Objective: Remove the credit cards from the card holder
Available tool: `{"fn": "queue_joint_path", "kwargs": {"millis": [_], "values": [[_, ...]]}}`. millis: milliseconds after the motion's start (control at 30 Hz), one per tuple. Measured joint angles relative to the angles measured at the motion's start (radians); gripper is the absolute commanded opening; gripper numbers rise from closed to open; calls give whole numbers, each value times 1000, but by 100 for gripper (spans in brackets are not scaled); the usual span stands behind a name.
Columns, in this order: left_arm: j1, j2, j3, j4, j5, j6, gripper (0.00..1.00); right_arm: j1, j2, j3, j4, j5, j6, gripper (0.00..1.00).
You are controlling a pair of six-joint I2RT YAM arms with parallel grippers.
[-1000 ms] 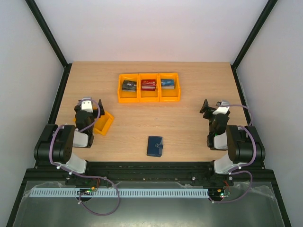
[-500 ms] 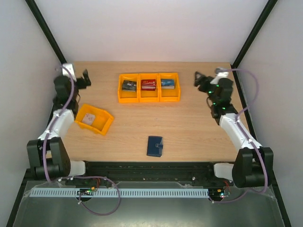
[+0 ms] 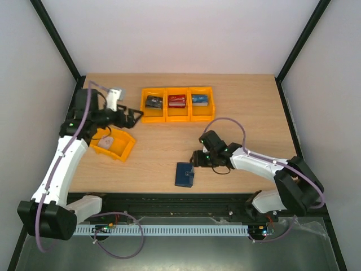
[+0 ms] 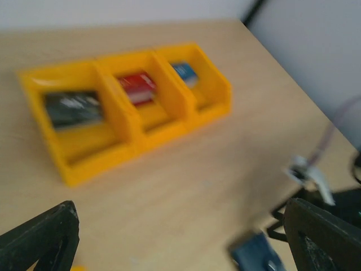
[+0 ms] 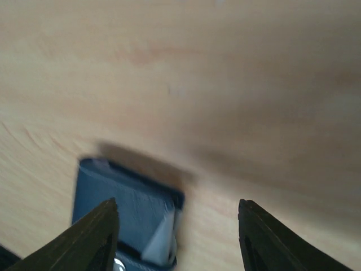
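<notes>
The card holder is a small dark navy wallet lying closed on the wood table near the front middle. It also shows in the right wrist view, with a pale sleeve edge at its right side, and blurred in the left wrist view. No credit cards are visible; they are hidden. My right gripper is open and empty, low over the holder's upper right corner. My left gripper is open and empty, in the air left of the three-bin tray.
An orange three-bin tray stands at the back middle, holding a dark, a red and a blue pack. A single orange bin with a pale item lies at the left, under my left arm.
My right arm has swung down from the back right to the card holder. My left arm has swung from the back left corner rightward toward the three-bin tray. The holder has not moved.
</notes>
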Motion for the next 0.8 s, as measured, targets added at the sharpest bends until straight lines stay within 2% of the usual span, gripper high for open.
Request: {"fn": "queue_joint_path", "kwargs": {"millis": [133, 233, 400, 467, 600, 800], "values": [[-128, 0, -70, -61, 42, -27, 99, 46, 24, -92, 40, -119, 42, 55], [-138, 3, -113, -74, 50, -50, 99, 60, 54, -110, 98, -182, 61, 49], [-138, 1, -206, -46, 78, -92, 99, 59, 99, -110, 179, -188, 83, 40], [-138, 1, -253, -38, 106, -111, 99, 58, 116, -108, 210, -192, 92, 33], [-138, 1, -308, -23, 149, -142, 100, 58, 156, -104, 270, -203, 105, 3], [-138, -6, -329, 16, 183, -163, 99, 52, 164, -120, 356, -257, 140, 2]]}}
